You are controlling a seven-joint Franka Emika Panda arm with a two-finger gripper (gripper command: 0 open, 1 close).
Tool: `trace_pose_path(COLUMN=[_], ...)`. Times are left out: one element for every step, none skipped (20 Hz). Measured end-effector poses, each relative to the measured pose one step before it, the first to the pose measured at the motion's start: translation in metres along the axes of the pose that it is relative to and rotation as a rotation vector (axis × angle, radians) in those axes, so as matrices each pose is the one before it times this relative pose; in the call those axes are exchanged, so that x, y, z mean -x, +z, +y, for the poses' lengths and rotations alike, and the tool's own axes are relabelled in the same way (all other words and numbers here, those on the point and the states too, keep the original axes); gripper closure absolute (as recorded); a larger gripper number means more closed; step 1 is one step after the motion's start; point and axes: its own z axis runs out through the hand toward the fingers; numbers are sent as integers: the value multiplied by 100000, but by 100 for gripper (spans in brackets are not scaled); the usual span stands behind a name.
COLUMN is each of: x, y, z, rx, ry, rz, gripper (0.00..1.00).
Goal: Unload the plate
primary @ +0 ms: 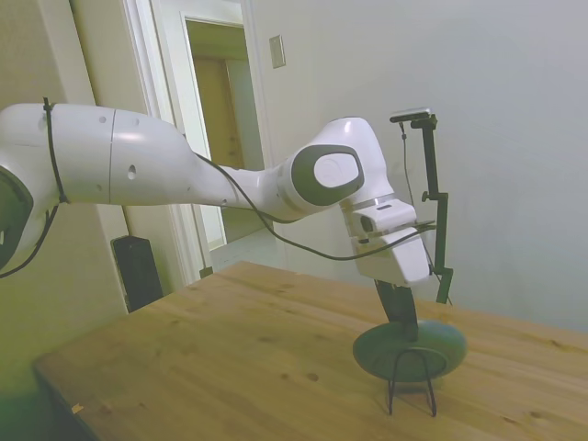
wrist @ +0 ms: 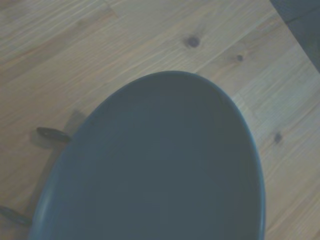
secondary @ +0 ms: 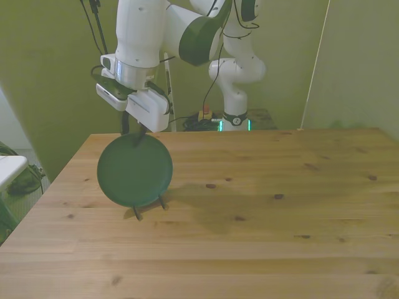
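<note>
The dark green plate [secondary: 134, 172] stands on edge, leaning in a thin black wire stand [secondary: 136, 214] near the front view's left end of the table. My gripper [secondary: 135, 136] comes down onto the plate's top rim, with one dark finger [secondary: 141, 133] across the front face, and looks shut on the rim. From the side, the plate [primary: 410, 350] sits low under the gripper [primary: 405, 323], with the stand's wire loop [primary: 411, 381] in front. The plate [wrist: 165, 165] fills most of the wrist view, and the stand's feet [wrist: 50, 134] show beside it.
The wooden table [secondary: 262, 205] stretches wide toward the front view's right. Its left edge [secondary: 59, 180] runs close to the plate. A wall and a doorway [primary: 225, 138] lie beyond the table in the side view.
</note>
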Motion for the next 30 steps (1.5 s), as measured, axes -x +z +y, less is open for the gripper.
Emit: trace_pose_path(x=[-34, -25, -18, -21, -17, -5, 1, 0, 6, 9, 38, 62, 81, 85, 107, 157, 197, 259, 320, 406, 544, 773, 994, 1281, 1613, 1763, 1862, 2026, 1813, 1762], y=[11, 7, 5, 4, -5, -4, -2, -1, 3, -1, -26, -64, -123, -205, -390, -524, -687, -841, -948, -1135, -1223, -1421, -1498, -1398, -1067, -663, -276, 251, 739, 1055], z=[23, 17, 12, 14, 9, -1, -1, 1, -3, -7, -24, -32, -44, -40, -24, -27, -22, -21, -57, -64, -122, -217, -339, -497, -571, -636, -681, -711, -553, -443], rx=[28, 18, 14, 13, -8, -8, -3, 0, 6, -6, -40, -98, -193, -333, -608, -819, -1065, -1249, -1441, -1734, -2017, -2805, -3511, -4500, -4539, -4618, -4801, -4649, -4524, -4353], ry=[63, 45, 33, 38, 30, 6, -3, -23, -20, -21, -71, -110, -144, -153, -175, -257, -322, -418, -538, -675, -967, -1405, -1687, -1626, -1758, -1699, -1651, -1570, -898, -342], rz=[12, 9, 7, 8, 16, 8, 4, -1, -3, 1, 14, 30, 69, 121, 205, 247, 283, 277, 312, 350, 208, -94, -208, -753, -1762, -2030, -2134, -2530, -2508, -2922], gripper=[100, 100, 100, 100, 100, 100, 100, 100, 100, 100, 100, 100, 100, 100, 100, 100, 100, 100, 100, 100, 100, 100, 100, 100, 100, 100, 100, 100, 100, 100])
